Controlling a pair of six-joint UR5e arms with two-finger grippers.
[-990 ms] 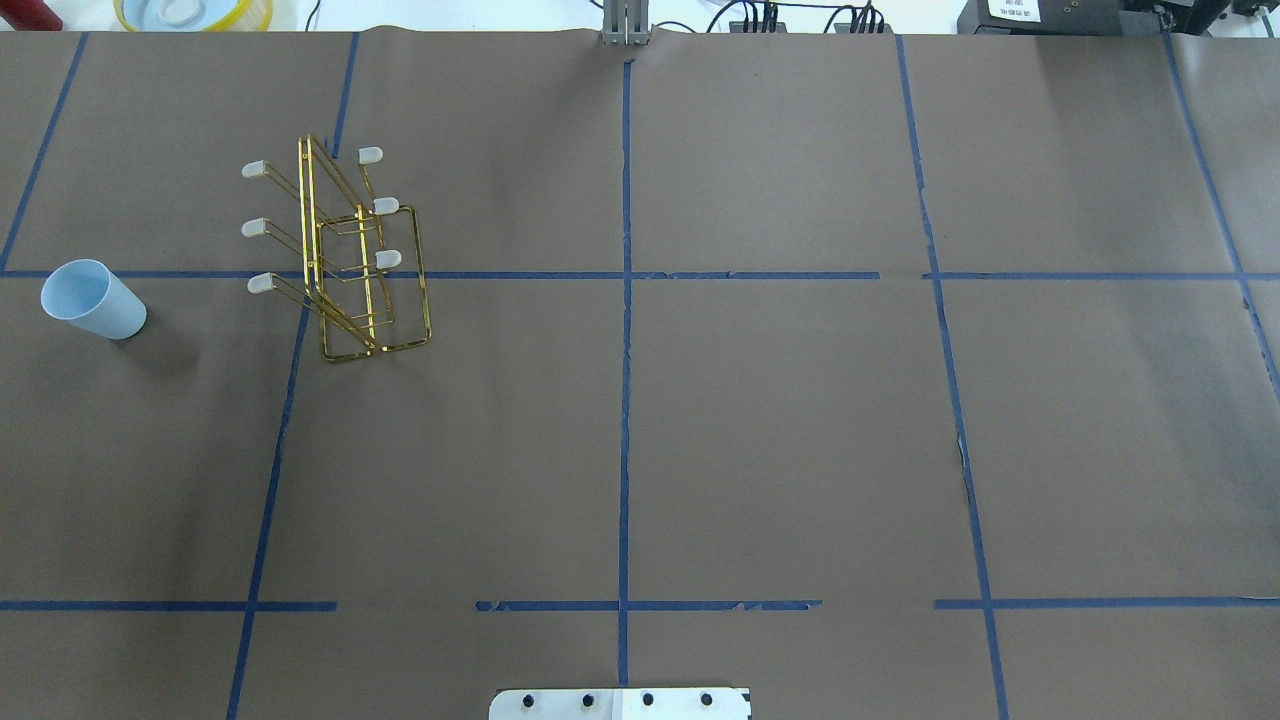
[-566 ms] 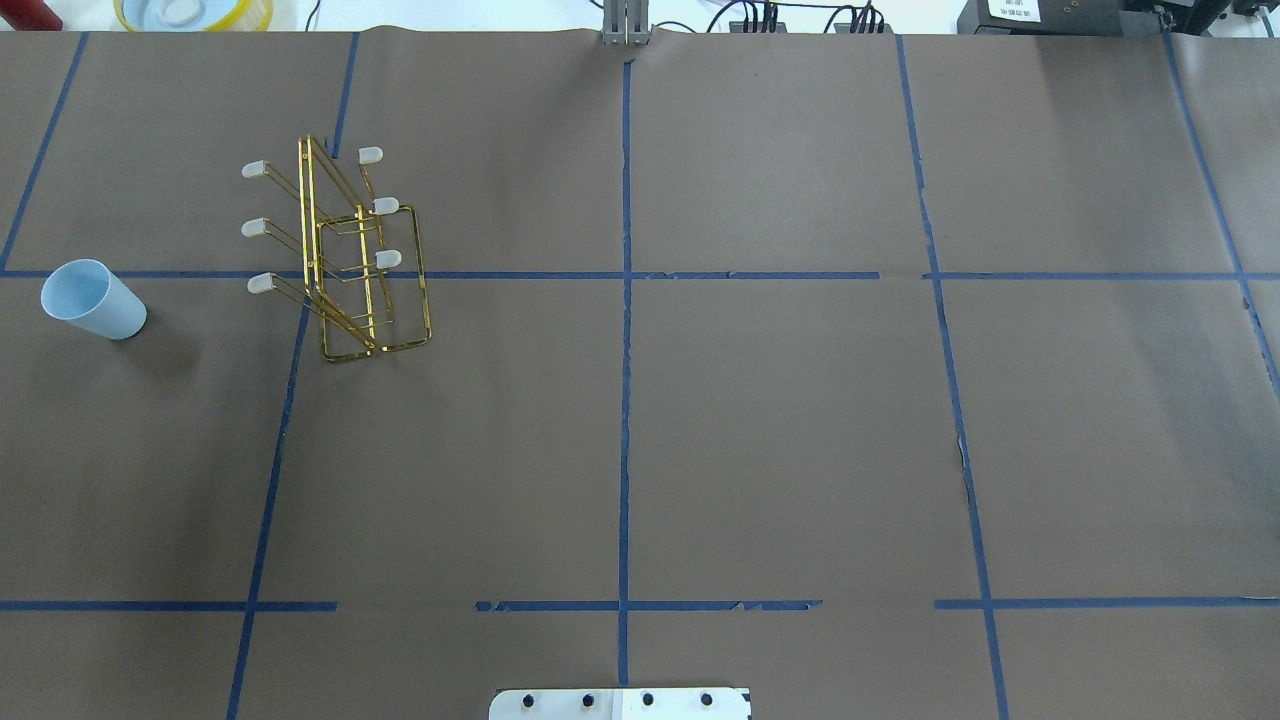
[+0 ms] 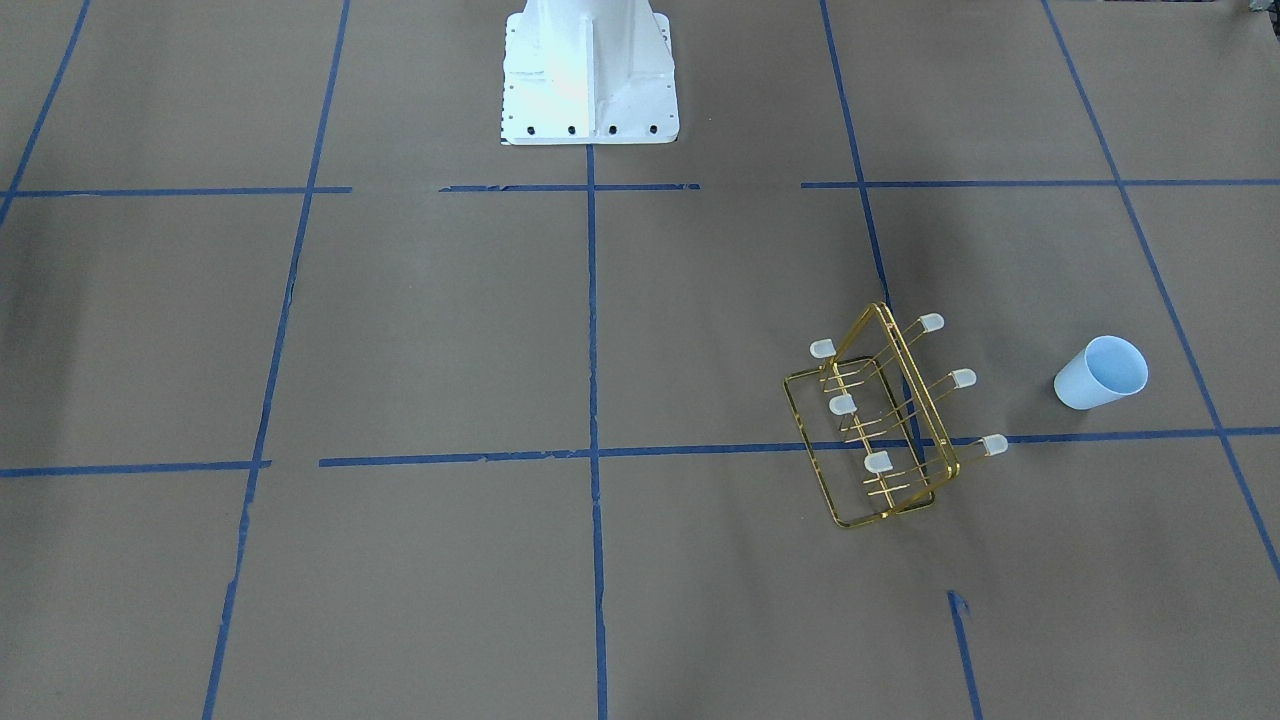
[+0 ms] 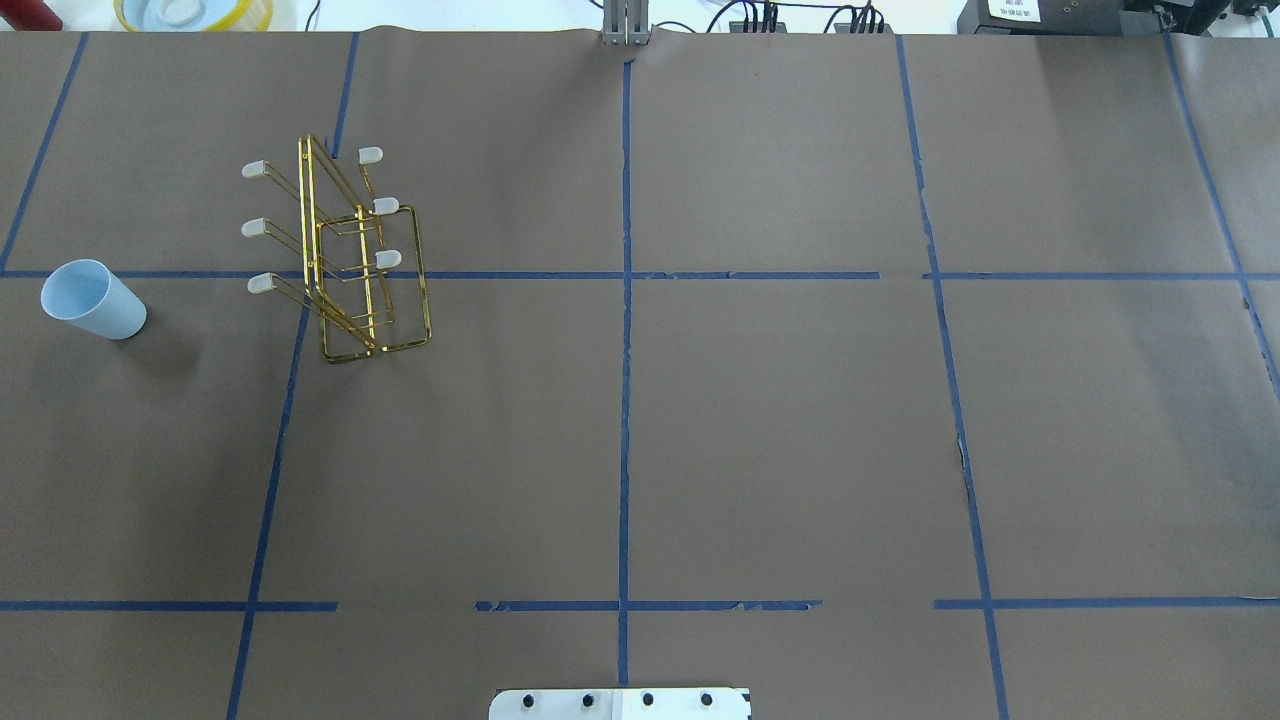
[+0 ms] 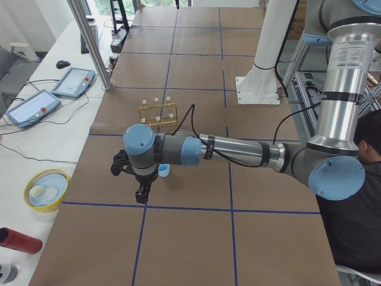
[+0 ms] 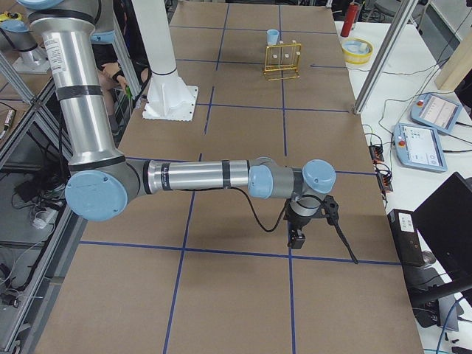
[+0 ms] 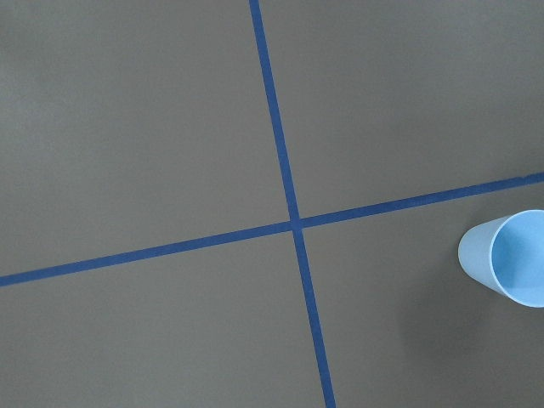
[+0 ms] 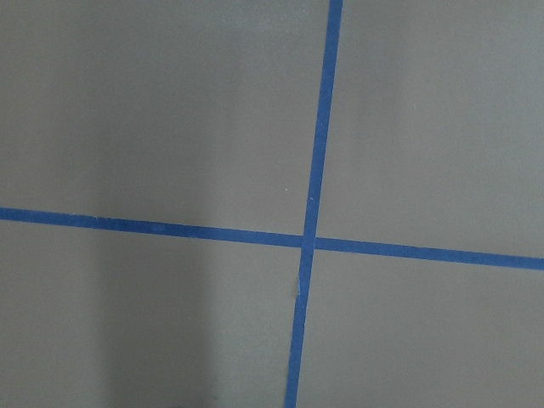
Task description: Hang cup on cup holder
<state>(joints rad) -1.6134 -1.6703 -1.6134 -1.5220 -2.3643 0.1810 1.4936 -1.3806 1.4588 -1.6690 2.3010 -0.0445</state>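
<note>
The pale blue cup stands upright on the brown table at the far left, open end up; it also shows in the front view and at the right edge of the left wrist view. The gold wire cup holder stands to its right with its capped pegs bare, also in the front view. My left gripper hangs near the table's left end, close to the cup; I cannot tell if it is open. My right gripper hangs over the table's right end, far from both; I cannot tell its state.
A yellow-rimmed bowl and a red cylinder lie on the white bench beyond the table's far edge, at the left. Control tablets and a metal post stand at the far edge. The robot's white base sits at the near edge.
</note>
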